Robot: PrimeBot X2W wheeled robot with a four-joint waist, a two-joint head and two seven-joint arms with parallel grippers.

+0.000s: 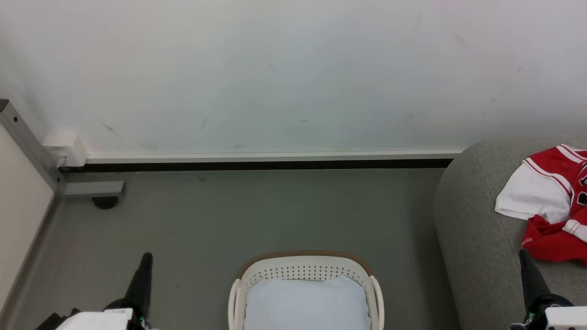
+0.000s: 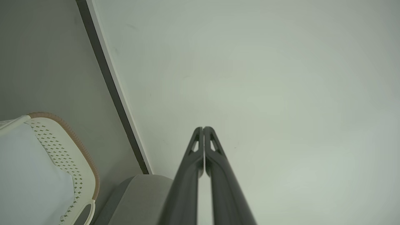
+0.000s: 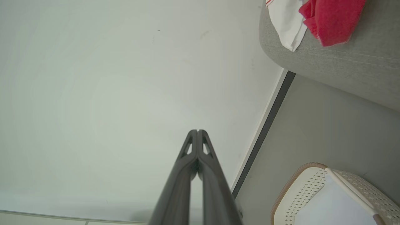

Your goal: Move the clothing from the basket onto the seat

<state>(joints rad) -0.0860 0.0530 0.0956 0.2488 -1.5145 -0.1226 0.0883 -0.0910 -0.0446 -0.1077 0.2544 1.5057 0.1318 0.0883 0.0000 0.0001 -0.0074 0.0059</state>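
1. Well, the wall is the biggest thing here: pale and lightly scuffed, with a white-and-black skirting along its foot.
2. The floor is a dull grey-green and runs from the skirting toward the robot.
3. The seat stands on the right, in grey fabric with a rounded end, and its far corner reaches the wall.
4. The basket sits on the floor between the two arms, near the seat's end but apart from it. It has a white perforated wall, a brown rim and a white handle on each side.
5. A pale cushion lies inside the basket.
6. The clothing lies on the seat, a crumpled red and white heap with a white sleeve spread toward the rounded end.
7. The left gripper is held level high above the floor, pointing at the wall, well apart from the basket. Its fingers are clenched tip to tip and hold nothing.
8. The right gripper is held level high above the seat, its tip well away from the heap. It is likewise clenched and empty.
9. A small white box sits on the wall at far left, beside a grey metal post.
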